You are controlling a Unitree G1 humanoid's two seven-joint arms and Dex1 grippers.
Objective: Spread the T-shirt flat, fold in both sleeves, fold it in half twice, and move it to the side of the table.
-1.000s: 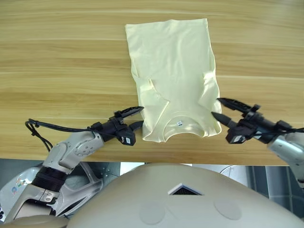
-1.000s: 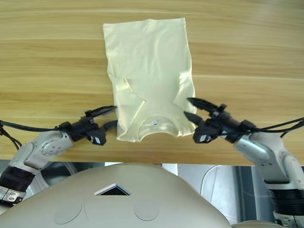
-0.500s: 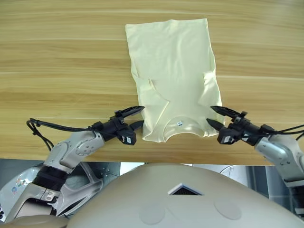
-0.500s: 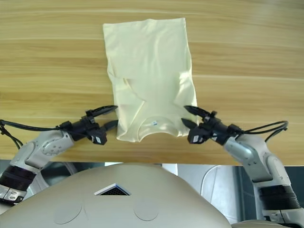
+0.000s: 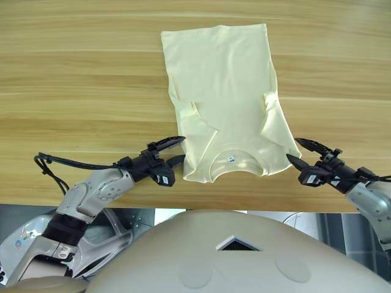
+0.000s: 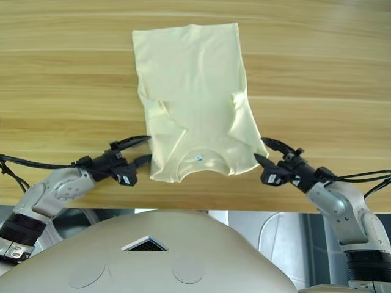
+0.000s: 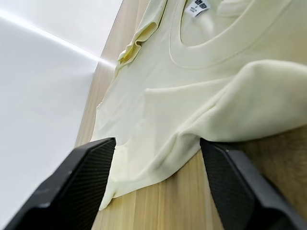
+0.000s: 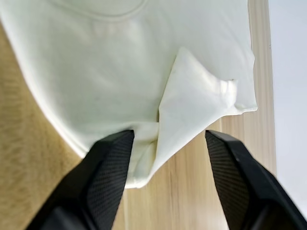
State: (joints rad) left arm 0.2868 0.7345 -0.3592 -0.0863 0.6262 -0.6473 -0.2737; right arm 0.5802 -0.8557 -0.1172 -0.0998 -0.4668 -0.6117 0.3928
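Observation:
A pale yellow T-shirt (image 5: 226,97) lies on the wooden table (image 5: 79,91), collar nearest me, both sleeves folded in over the body. My left gripper (image 5: 181,149) is open at the near left shoulder corner, and the left wrist view shows the shirt's edge (image 7: 158,120) lying between its black fingers (image 7: 81,187). My right gripper (image 5: 294,149) is open at the near right corner. In the right wrist view a folded flap of the shirt (image 8: 192,105) sits between its fingers (image 8: 110,172). Neither gripper pinches the cloth.
The table's near edge (image 5: 122,204) runs just under both arms. Bare wood stretches to the left and right of the shirt and beyond its far hem (image 5: 214,29).
My right gripper went in to the shirt's near right corner, then drew back to the right. That corner now flares out a little farther right. The left arm kept still.

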